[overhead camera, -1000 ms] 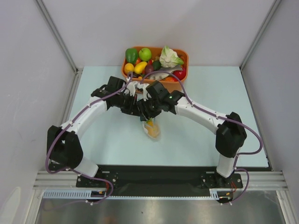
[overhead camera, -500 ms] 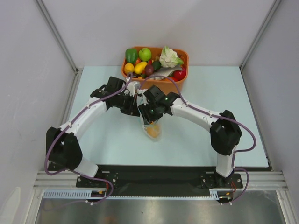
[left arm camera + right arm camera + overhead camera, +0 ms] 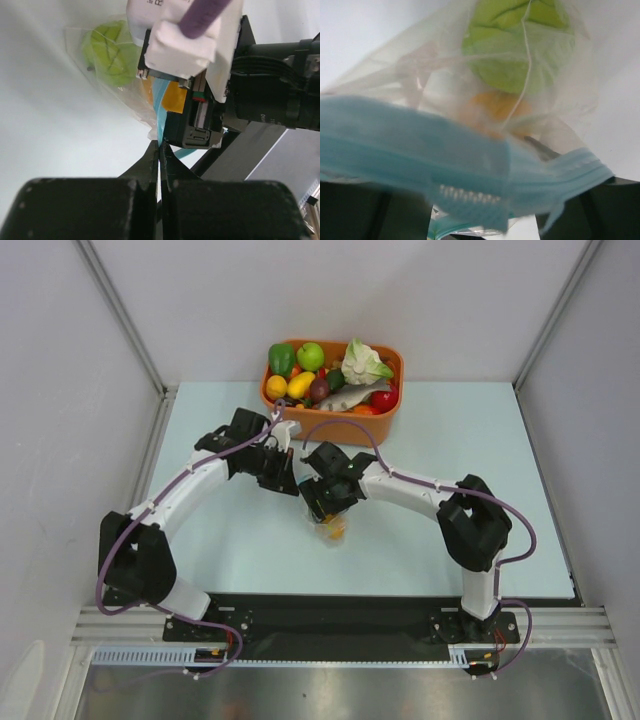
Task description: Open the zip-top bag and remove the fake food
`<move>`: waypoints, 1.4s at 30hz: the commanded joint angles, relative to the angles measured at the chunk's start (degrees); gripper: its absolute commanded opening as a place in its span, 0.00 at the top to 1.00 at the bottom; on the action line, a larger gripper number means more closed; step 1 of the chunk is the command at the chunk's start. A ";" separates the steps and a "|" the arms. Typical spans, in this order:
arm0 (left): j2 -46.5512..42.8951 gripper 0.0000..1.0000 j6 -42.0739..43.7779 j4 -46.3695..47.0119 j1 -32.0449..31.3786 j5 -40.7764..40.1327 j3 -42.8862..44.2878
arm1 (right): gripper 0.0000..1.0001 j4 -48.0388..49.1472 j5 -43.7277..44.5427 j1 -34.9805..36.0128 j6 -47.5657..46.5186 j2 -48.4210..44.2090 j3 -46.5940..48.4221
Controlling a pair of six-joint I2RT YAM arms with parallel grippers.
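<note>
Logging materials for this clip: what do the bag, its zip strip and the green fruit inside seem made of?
Bag: thin clear plastic film, glossy and creased. Strip: light-blue plastic, matte, ribbed at one end. Green fruit: probably moulded plastic, smooth with shallow grooves; blur leaves it open.

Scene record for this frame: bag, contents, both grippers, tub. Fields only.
bag: zip-top bag, clear, below the right gripper
contents: green fruit and orange fruit, both inside
left gripper: shut on the blue zip strip
right gripper: at the strip, grip unclear
zip: open or shut, cannot tell
tub: orange tub, beyond the grippers, holds toy produce
</note>
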 commanded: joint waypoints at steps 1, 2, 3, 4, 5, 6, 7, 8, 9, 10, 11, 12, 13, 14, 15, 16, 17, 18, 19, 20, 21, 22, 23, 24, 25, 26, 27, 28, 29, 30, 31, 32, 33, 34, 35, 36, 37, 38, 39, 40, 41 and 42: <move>-1.62 1.00 1.18 0.60 -0.24 2.15 0.07 | 0.28 -1.26 1.69 0.80 2.17 -0.14 -2.84; -1.45 1.00 1.18 0.60 -0.32 2.16 0.25 | 0.28 -1.00 1.26 0.80 2.43 0.12 -3.10; -1.36 1.00 1.18 0.68 -0.32 2.33 0.16 | 0.27 -0.82 0.55 0.80 2.44 0.48 -3.28; -1.36 1.00 1.18 0.60 -0.32 2.33 0.25 | 0.26 -0.73 -0.50 0.80 2.61 0.74 -3.46; -1.27 1.00 1.18 0.60 -0.41 2.33 0.16 | 0.26 -0.91 -0.68 0.89 2.61 1.35 -3.46; -1.36 1.00 1.18 0.60 -0.41 2.25 0.25 | 0.26 -0.99 -0.77 0.80 2.70 1.53 -3.46; -1.36 1.00 1.18 0.60 -0.41 2.24 0.08 | 0.26 -0.82 -0.68 0.80 2.70 1.53 -3.55; -1.53 1.00 1.36 0.51 -0.41 1.98 0.07 | 0.26 -0.65 -0.77 0.71 2.70 1.45 -3.89; -1.45 1.00 1.27 0.51 -0.41 2.07 0.07 | 0.27 -0.47 -1.03 0.71 2.70 1.53 -3.98; -1.44 1.00 1.36 0.60 -0.32 2.07 -0.01 | 0.29 -0.38 -1.38 0.71 2.70 1.62 -4.07; -1.27 1.00 1.36 0.68 -0.41 2.07 -0.10 | 0.34 -0.21 -1.82 0.63 2.70 1.71 -4.33; -1.10 1.00 1.27 0.68 -0.32 2.07 -0.19 | 0.52 -0.12 -2.61 0.54 2.70 1.80 -4.42; -1.01 1.00 1.36 0.86 -0.41 2.07 -0.19 | 0.58 0.06 -2.62 0.45 2.79 1.62 -4.51; -0.83 1.00 1.36 0.86 -0.41 2.07 -0.19 | 0.63 0.06 -2.44 0.45 2.79 1.36 -4.51; -0.48 1.00 1.36 0.95 -0.41 1.89 -0.19 | 0.69 0.23 -2.35 0.36 2.88 -0.12 -4.60; -0.39 1.00 1.36 1.03 -0.41 1.72 -0.19 | 0.72 1.37 -2.44 0.01 3.40 -1.09 -4.77; -0.22 1.00 1.36 1.12 -0.41 1.63 -0.10 | 0.74 1.90 -2.44 -0.25 3.66 -2.32 -4.78; -0.13 1.00 1.36 1.21 -0.32 1.46 -0.01 | 0.76 2.34 -2.27 -0.60 3.93 -3.38 -4.52; 0.13 1.00 1.36 1.21 -0.41 1.54 -0.01 | 0.76 2.87 -2.00 -1.21 4.19 -5.48 -4.25; 0.22 1.00 1.36 1.30 -0.41 1.54 0.07 | 0.76 2.96 -1.65 -1.57 4.46 -6.37 -3.73; 0.66 1.00 1.36 1.30 -0.41 1.63 0.34 | 0.75 4.53 -1.82 -1.92 4.72 -8.64 -3.55; 0.66 1.00 1.36 1.30 -0.32 1.63 0.60 | 0.74 5.93 -2.70 -2.36 4.81 -9.79 -3.81; 0.84 1.00 1.36 1.39 -0.41 1.54 0.78 | 0.73 7.60 -5.14 -3.23 5.07 -10.85 -4.16; 1.01 1.00 1.27 1.30 -0.41 1.19 0.86 | 0.73 10.05 -6.04 -3.59 5.25 -11.73 -4.34; 1.45 1.00 1.36 1.21 -0.32 0.23 0.95 | 0.73 10.69 -6.83 -3.77 5.60 -12.69 -3.99; 1.72 0.99 1.53 1.04 -0.41 -0.21 1.13 | 0.73 11.04 -7.62 -4.20 5.60 -12.88 -3.55; 1.81 1.00 1.62 0.95 -0.41 -0.48 1.22 | 0.73 10.70 -8.50 -4.30 5.60 -12.88 -2.94; 1.98 1.00 1.53 0.95 -0.41 -0.92 1.13 | 0.73 10.43 -8.85 -4.38 5.60 -12.79 -1.89; 2.16 1.00 1.53 1.12 -0.41 -1.01 1.13 | 0.73 10.17 -9.55 -4.47 5.60 -12.88 -1.35; 2.25 1.00 1.45 1.12 -0.41 -1.09 1.04 | 0.73 9.99 -9.65 -4.47 5.69 -12.97 -1.00; 2.33 1.00 1.36 1.21 -0.41 -1.79 1.04 | 0.73 9.82 -9.73 -4.47 5.78 -13.40 -0.21; 2.60 1.00 1.36 1.21 -0.41 -2.23 1.13 | 0.73 9.73 -9.65 -4.56 5.60 -13.76 0.14; 2.69 1.00 1.44 1.04 -0.41 -2.76 1.04 | 0.73 9.29 -9.65 -4.56 5.43 -13.93 0.58; 2.77 1.00 1.53 0.77 -0.41 -3.29 1.13 | 0.73 9.11 -9.65 -4.82 5.43 -14.37 1.54; 2.95 1.00 1.53 0.86 -0.41 -3.21 1.04 | 0.73 9.11 -9.82 -5.00 5.25 -14.90 1.90; 2.86 1.00 1.53 0.95 -0.41 -3.20 1.04 | 0.74 9.37 -10.08 -5.52 5.42 -15.25 2.42; 2.86 1.00 1.45 0.95 -0.41 -3.20 0.95 | 0.73 9.46 -10.26 -5.79 5.60 -15.60 2.78; 2.86 1.00 1.53 0.95 -0.41 -3.38 0.87 | 0.73 9.64 -10.35 -6.14 5.60 -16.39 3.56; 2.77 1.00 1.53 0.86 -0.32 -3.55 0.95 | 0.74 9.64 -9.83 -6.84 5.69 -16.74 4.18; 2.69 1.00 1.53 0.77 -0.41 -3.73 0.95 | 0.74 9.38 -9.13 -7.11 5.34 -17.18 4.80; 2.69 1.00 1.62 0.77 -0.41 -3.73 0.95 | 0.74 8.94 -7.29 -7.63 4.99 -17.62 5.67; 2.51 1.00 1.62 0.77 -0.41 -3.73 1.04 | 0.74 8.24 -6.32 -8.07 4.46 -18.50 7.34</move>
